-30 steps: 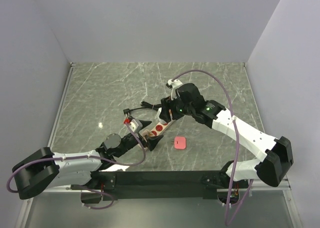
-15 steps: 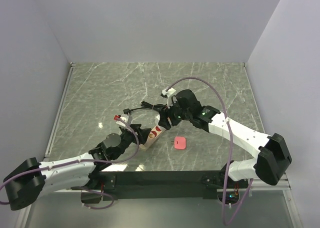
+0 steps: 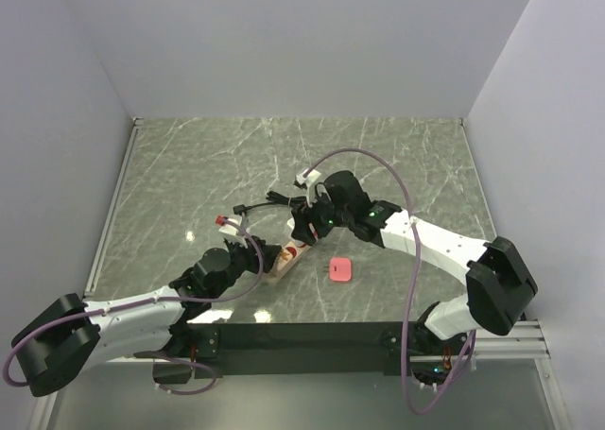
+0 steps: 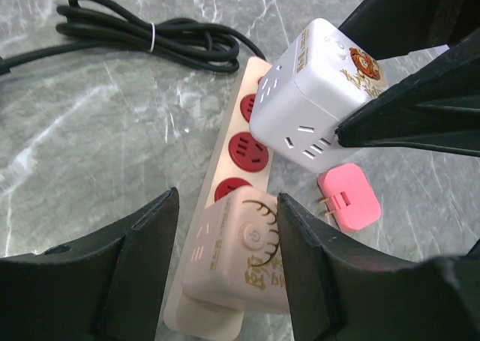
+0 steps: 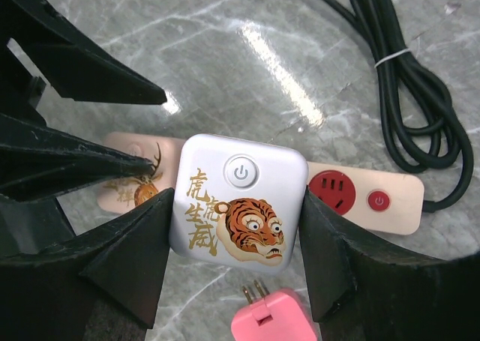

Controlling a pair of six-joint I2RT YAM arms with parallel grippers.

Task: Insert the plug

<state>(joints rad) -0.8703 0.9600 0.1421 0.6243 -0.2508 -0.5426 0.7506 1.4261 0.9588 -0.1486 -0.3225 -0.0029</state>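
Note:
A beige power strip (image 4: 225, 154) with red sockets lies on the marble table (image 3: 189, 165). A pink cube adapter (image 4: 240, 258) with a deer print sits plugged in at its near end. My left gripper (image 4: 228, 197) is part open across that end, one finger against the cube and the other at the strip's edge. My right gripper (image 5: 236, 206) is shut on the plug, a white cube (image 5: 236, 206) with a tiger print. The plug hangs tilted just above the strip's middle sockets (image 4: 315, 94). Its prongs are hidden. In the top view both grippers meet over the strip (image 3: 286, 257).
A small pink flat plug (image 3: 340, 269) lies on the table just right of the strip (image 5: 274, 318). The strip's black cord (image 3: 274, 200) is bundled at its far end (image 4: 150, 34). Grey walls enclose the table on three sides.
My left gripper has swung in from wide open and partly closed around the strip's near end. My right gripper has carried the white cube leftward and lower over the strip.

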